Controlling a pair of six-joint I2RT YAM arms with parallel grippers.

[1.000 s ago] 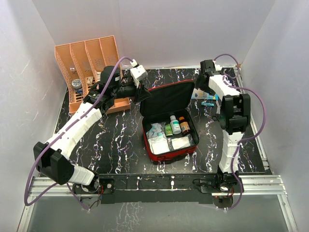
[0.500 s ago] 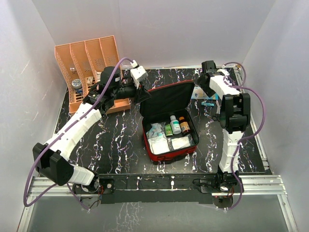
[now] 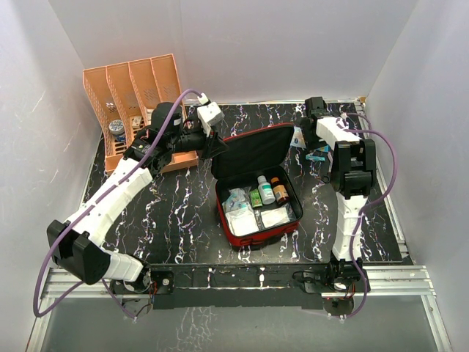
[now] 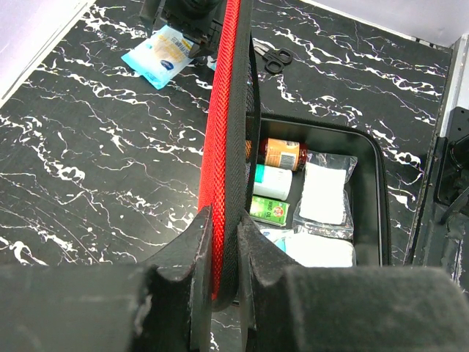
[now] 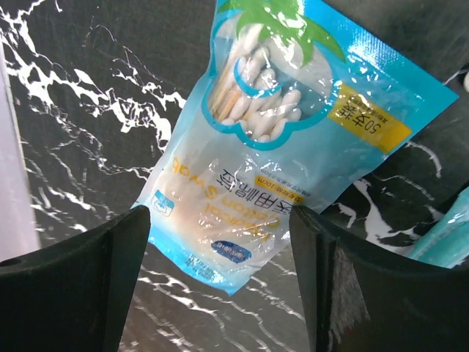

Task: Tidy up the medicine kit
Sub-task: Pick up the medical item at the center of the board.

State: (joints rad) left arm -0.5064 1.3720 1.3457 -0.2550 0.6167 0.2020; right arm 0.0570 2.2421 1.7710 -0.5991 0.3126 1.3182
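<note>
The red medicine kit (image 3: 258,233) lies open mid-table, its black-lined lid (image 3: 253,150) standing up. My left gripper (image 3: 214,147) is shut on the lid's edge; in the left wrist view the fingers (image 4: 223,235) pinch the red-and-black rim (image 4: 227,110). Inside the kit are a brown bottle (image 4: 282,152), a white bottle (image 4: 275,181), a green box (image 4: 271,209) and white packets (image 4: 322,192). My right gripper (image 3: 306,136) hangs open over a blue cotton swab packet (image 5: 278,139) lying on the table. The right gripper (image 5: 220,227) straddles the packet's lower end without gripping it.
An orange slotted rack (image 3: 128,110) holding small items stands at the back left. Black scissors (image 4: 272,57) lie to the right of the kit. A teal item (image 3: 319,156) lies beside the right arm. White walls close in the black marbled table (image 3: 176,213).
The right arm's wrist has come down over the swab packet, and its jaws have widened slightly. The left gripper still holds the lid as before.
</note>
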